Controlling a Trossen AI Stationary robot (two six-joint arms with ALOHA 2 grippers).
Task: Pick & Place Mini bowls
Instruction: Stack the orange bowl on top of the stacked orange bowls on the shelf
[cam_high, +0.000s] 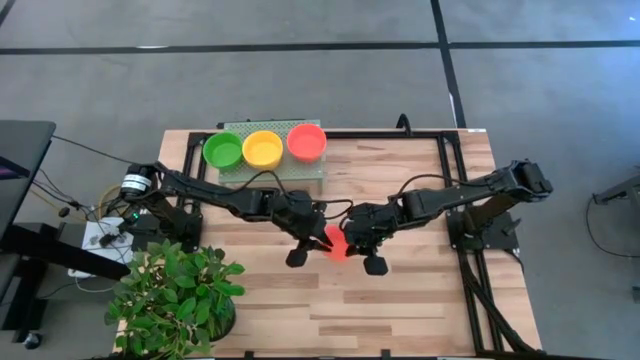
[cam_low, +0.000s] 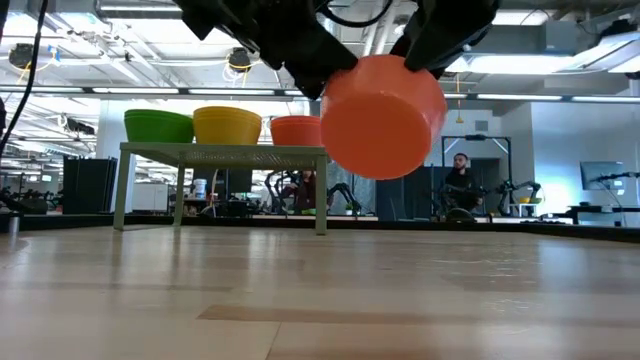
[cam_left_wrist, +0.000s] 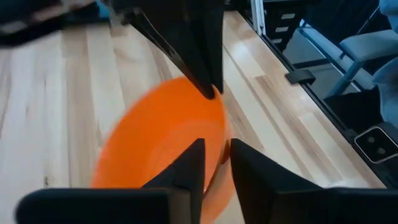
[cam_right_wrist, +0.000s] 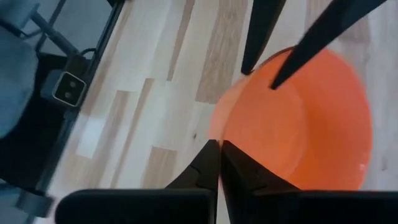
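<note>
- Left tool (cam_high: 312, 240) straddles the orange bowl's (cam_low: 385, 115) rim, fingers apart around it.
- Bowl hangs mid-air above the worktop (cam_high: 400, 300), centre.
- Right tool (cam_high: 358, 243) is clamped on the opposite rim; let go only once left bites firmly.

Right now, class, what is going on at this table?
Both arms meet over the middle of the wooden table, handling one red-orange mini bowl that hangs tilted above the boards. The right gripper is shut on its rim, and the left gripper has its jaws either side of the rim opposite. It looks like a handover. Three stacks of bowls, green, yellow and red-orange, sit on the pale green rack.
</note>
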